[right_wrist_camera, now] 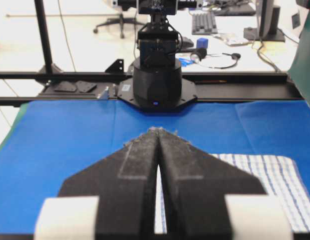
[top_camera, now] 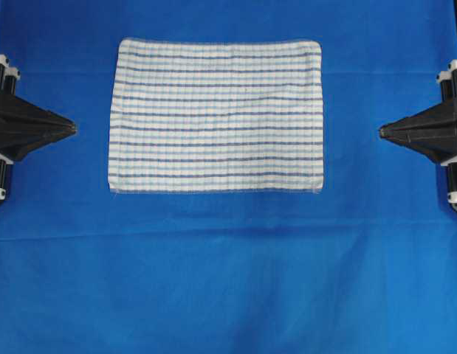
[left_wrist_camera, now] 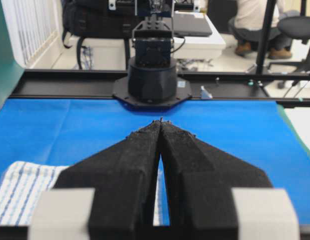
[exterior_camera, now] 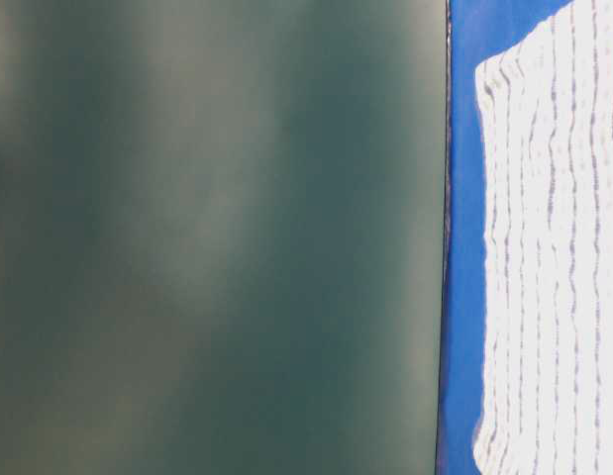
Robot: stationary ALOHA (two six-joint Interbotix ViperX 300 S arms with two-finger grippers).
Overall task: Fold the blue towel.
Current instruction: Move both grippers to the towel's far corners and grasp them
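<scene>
I see the blue towel [top_camera: 215,116] lying flat and unfolded, a bit toward 12 o'clock of centre on the blue table covering [top_camera: 228,280]. Left gripper [top_camera: 73,129] at 9 o'clock and right gripper [top_camera: 382,132] at 3 o'clock, both pressed together, holding nothing, well apart from the cloth. Plan: spread both claws, pinch the 2 corners along 1 edge (hems look thin), lift evenly, then carry across.

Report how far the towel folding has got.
Done: nothing. The blue towel lies spread flat in a single layer on the blue table covering, no fold visible. In hand: nothing; the left gripper and right gripper sit shut at either side, clear of the towel. Left: the whole fold.
</scene>
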